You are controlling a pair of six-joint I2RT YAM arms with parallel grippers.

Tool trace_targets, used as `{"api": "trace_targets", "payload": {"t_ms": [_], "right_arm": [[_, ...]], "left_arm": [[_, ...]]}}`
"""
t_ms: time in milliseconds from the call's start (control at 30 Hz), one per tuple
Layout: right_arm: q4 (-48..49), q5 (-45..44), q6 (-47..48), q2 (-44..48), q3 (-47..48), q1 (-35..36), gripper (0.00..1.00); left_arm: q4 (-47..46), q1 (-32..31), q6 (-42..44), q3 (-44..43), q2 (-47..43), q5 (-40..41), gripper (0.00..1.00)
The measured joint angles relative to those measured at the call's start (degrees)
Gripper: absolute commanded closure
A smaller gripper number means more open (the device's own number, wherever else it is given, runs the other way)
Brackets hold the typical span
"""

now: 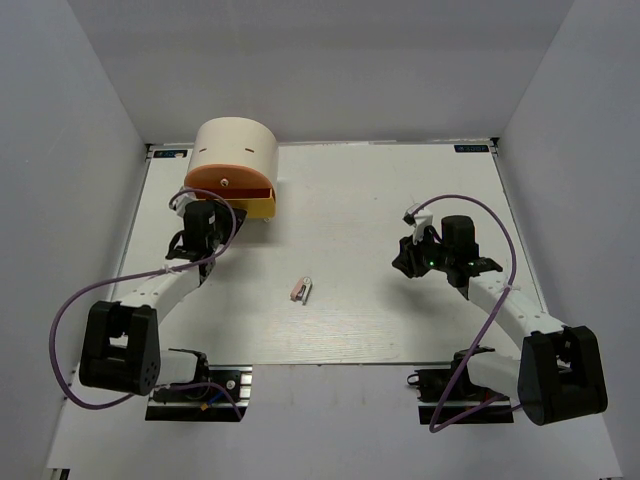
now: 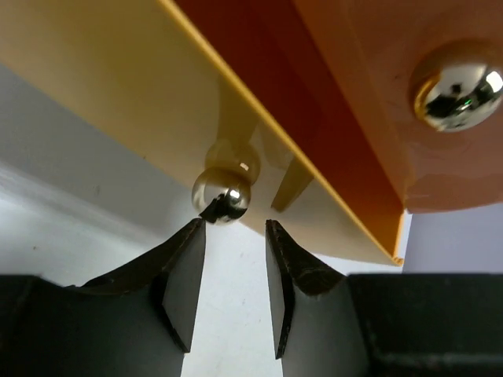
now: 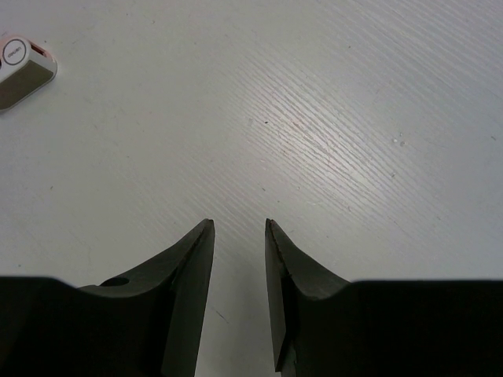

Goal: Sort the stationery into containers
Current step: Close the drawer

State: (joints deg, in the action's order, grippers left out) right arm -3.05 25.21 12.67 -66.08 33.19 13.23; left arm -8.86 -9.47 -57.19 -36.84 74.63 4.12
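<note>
The cream box point(image 1: 235, 150) stands far left. Only the left wrist view shows the left gripper point(image 2: 234, 229) a little open and empty, its tips just by the shiny knob point(image 2: 222, 195) of the yellow drawer point(image 2: 102, 71). The stapler point(image 1: 301, 290) lies mid table point(image 1: 400, 200). The right gripper point(image 3: 238, 228), a little open, holds nothing.

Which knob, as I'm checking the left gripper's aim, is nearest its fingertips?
The yellow drawer's knob, right by the left gripper; the orange drawer's knob is farther.
</note>
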Motion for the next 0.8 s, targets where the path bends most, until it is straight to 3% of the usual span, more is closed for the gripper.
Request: {"api": "trace_targets", "payload": {"t_ms": [800], "right_arm": [[-0.02,-0.44,0.94,-0.07,-0.11,0.0,0.62]], "left_arm": [[-8.37,2.51,-5.86,-2.45,8.17,-0.48,0.56]]}}
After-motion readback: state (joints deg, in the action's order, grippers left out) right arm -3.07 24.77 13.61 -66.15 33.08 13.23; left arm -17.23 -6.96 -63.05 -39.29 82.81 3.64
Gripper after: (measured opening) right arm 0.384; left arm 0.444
